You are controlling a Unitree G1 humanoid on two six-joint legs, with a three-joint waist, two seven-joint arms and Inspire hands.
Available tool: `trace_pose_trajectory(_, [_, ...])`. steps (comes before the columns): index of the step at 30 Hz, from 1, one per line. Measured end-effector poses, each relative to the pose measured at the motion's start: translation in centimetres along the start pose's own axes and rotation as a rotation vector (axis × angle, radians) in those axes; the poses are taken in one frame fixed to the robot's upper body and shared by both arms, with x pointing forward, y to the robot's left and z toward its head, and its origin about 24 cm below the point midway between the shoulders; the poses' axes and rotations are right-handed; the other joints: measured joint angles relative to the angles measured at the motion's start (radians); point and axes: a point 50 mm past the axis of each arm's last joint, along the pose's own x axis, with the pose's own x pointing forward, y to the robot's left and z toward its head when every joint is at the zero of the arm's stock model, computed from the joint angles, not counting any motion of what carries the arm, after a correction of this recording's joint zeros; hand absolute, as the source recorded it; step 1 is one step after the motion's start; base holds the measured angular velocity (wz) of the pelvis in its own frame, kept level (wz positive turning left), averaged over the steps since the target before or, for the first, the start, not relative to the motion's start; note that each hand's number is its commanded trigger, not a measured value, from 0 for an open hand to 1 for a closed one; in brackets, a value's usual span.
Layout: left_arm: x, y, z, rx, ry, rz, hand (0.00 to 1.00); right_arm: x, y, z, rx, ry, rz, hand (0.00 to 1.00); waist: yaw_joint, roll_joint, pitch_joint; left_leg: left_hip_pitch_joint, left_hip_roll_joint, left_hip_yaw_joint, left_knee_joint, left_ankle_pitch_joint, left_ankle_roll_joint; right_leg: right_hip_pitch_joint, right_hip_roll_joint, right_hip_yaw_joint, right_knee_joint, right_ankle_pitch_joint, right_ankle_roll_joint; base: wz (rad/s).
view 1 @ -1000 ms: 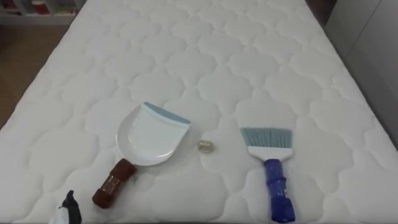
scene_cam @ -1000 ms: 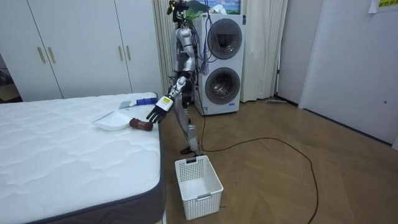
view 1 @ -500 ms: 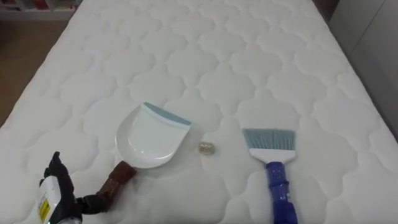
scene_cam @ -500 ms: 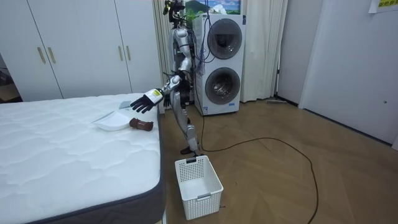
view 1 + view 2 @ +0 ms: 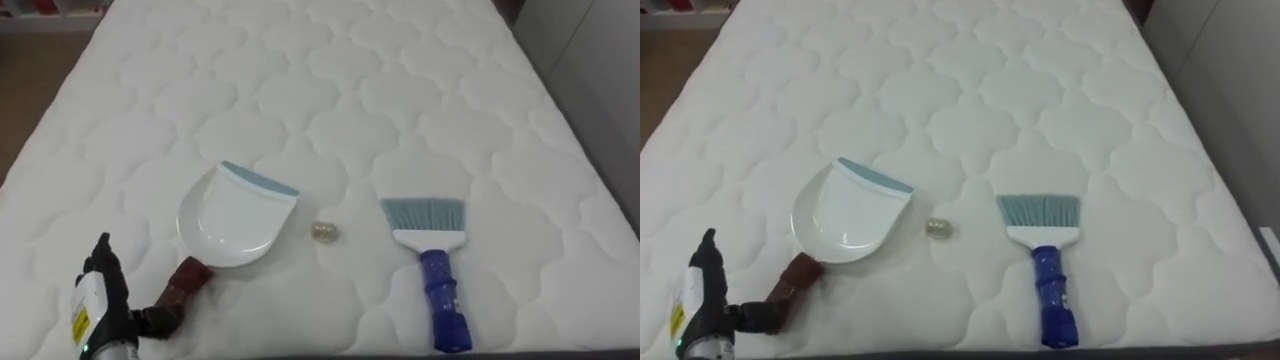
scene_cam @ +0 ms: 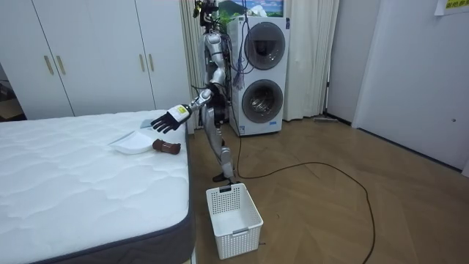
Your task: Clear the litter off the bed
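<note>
A white dustpan (image 5: 235, 215) with a blue lip and a brown handle (image 5: 186, 280) lies on the white quilted mattress (image 5: 330, 90). Just right of it sits a small crumpled scrap (image 5: 325, 232). Further right lies a hand brush (image 5: 430, 260) with pale blue bristles and a blue handle. My left hand (image 5: 100, 300) hovers at the lower left, fingers straight and thumb pointing at the handle's end, holding nothing. The room view has that hand (image 6: 168, 119) raised over the bed's corner above the dustpan (image 6: 132, 143).
I stand at the end of the bed beside two stacked washing machines (image 6: 262, 77). A white basket (image 6: 233, 218) sits on the wooden floor by the bed's corner. White wardrobes (image 6: 88, 55) line the wall behind the bed.
My left hand has risen from the picture's bottom edge to beside the dustpan's handle end. In the room view it lifted off the handle's level and moved over the bed.
</note>
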Motion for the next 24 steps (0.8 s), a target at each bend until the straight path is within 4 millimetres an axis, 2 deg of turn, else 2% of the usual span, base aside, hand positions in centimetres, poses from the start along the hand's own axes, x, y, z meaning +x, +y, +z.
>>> trace_pose_trajectory(2, [0.3, -0.2, -0.1, 0.008, 0.013, -0.017, 0.00, 0.0, -0.1, 0.1, 0.001, 0.001, -0.002, 0.00, -0.001, 0.006, -0.0021, -0.022, 0.000, 0.000, 0.005, 0.001, 0.001, -0.024, 0.000, 0.001, 0.010, 0.000, 0.000, 0.02])
trace_pose_trajectory(8, [1.0, -1.0, 0.4, -0.004, 0.035, -0.046, 0.00, 0.1, -0.4, 0.7, 0.022, -0.005, -0.015, 0.00, -0.009, 0.022, 0.0022, -0.062, 0.000, 0.000, 0.016, 0.003, 0.003, -0.065, -0.001, -0.001, 0.022, 0.002, 0.002, 0.00])
trace_pose_trajectory(13, [1.6, -1.3, 0.9, 0.001, 0.036, -0.054, 0.00, 0.2, -0.7, 1.5, 0.020, -0.013, -0.026, 0.00, -0.028, 0.024, 0.0037, -0.091, 0.001, 0.004, 0.016, 0.007, 0.004, -0.100, -0.002, -0.005, 0.050, 0.002, 0.002, -0.02])
trace_pose_trajectory(14, [1.7, -1.4, 0.9, -0.001, 0.042, -0.058, 0.00, 0.3, -0.9, 1.9, 0.020, -0.023, -0.030, 0.00, -0.030, 0.025, 0.0101, -0.094, 0.001, 0.004, 0.016, 0.007, 0.004, -0.102, -0.002, -0.006, 0.050, 0.002, 0.002, -0.03])
trace_pose_trajectory(15, [1.7, -1.5, 0.9, -0.002, 0.048, -0.062, 0.00, 0.3, -0.9, 2.0, 0.020, -0.025, -0.031, 0.00, -0.035, 0.025, 0.0108, -0.097, 0.001, 0.004, 0.016, 0.007, 0.004, -0.106, -0.002, -0.007, 0.050, 0.002, 0.002, 0.00])
trace_pose_trajectory(24, [1.7, -2.2, 0.2, 0.020, 0.096, -0.094, 0.00, 0.4, -1.5, 3.5, 0.064, -0.070, -0.066, 0.00, -0.052, 0.023, 0.0125, -0.136, 0.007, 0.004, 0.018, 0.007, 0.004, -0.146, -0.002, -0.010, 0.051, 0.002, 0.002, 0.00])
